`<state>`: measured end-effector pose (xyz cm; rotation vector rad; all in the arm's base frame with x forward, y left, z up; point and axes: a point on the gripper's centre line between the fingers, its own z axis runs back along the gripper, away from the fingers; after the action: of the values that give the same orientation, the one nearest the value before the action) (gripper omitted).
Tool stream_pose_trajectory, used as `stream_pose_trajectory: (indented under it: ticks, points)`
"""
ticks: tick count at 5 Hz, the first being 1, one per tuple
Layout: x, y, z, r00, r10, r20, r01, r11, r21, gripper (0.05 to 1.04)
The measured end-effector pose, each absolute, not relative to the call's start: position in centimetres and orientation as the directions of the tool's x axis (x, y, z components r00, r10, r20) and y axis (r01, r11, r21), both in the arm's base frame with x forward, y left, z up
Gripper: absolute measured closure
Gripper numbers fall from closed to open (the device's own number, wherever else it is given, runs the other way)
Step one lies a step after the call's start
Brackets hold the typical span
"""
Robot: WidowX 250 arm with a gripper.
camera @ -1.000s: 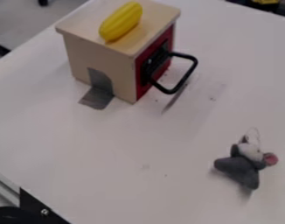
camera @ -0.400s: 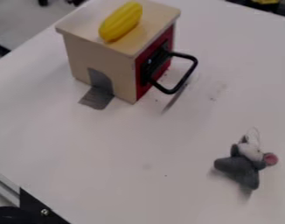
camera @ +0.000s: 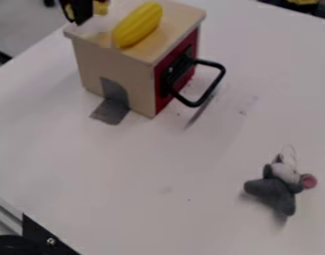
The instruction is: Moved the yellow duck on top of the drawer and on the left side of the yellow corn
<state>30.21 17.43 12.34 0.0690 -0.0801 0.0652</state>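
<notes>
At the top left of the camera view, my black gripper (camera: 79, 12) hangs beside the back left edge of the wooden drawer box (camera: 115, 64). It is shut on the yellow duck (camera: 100, 7), of which small yellow parts show around the black finger. The yellow corn (camera: 138, 25) lies on the box top, to the right of the gripper and apart from it.
A black handle (camera: 208, 89) sticks out from the box's red front. On the white table (camera: 125, 174), a grey plush toy (camera: 277, 187) lies at the lower right. A black bracket (camera: 45, 236) is at the lower left corner.
The gripper has come into view at the top left with the yellow duck. The corn, the box and the plush toy have stayed where they were.
</notes>
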Motion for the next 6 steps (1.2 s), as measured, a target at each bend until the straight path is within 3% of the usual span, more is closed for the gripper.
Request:
stream_pose_trajectory:
  ticks: [1, 2, 4, 5, 6]
  points:
    - [30.0, 17.6, 12.3, 0.995, 0.076, 0.068, -0.079, 0.996, 0.046, 0.956]
    - [29.8, 17.3, 12.4, 0.996, 0.076, 0.056, -0.078, 0.996, 0.032, 0.778]
    - [29.5, 16.7, 12.4, 0.999, 0.046, 0.030, -0.046, 0.999, -0.001, 0.173]
    - [30.3, 16.4, 14.2, 0.998, 0.030, 0.056, -0.029, 0.999, -0.023, 0.077]
    - [30.9, 16.4, 16.6, 0.997, 0.025, 0.073, -0.023, 0.999, -0.032, 0.083]
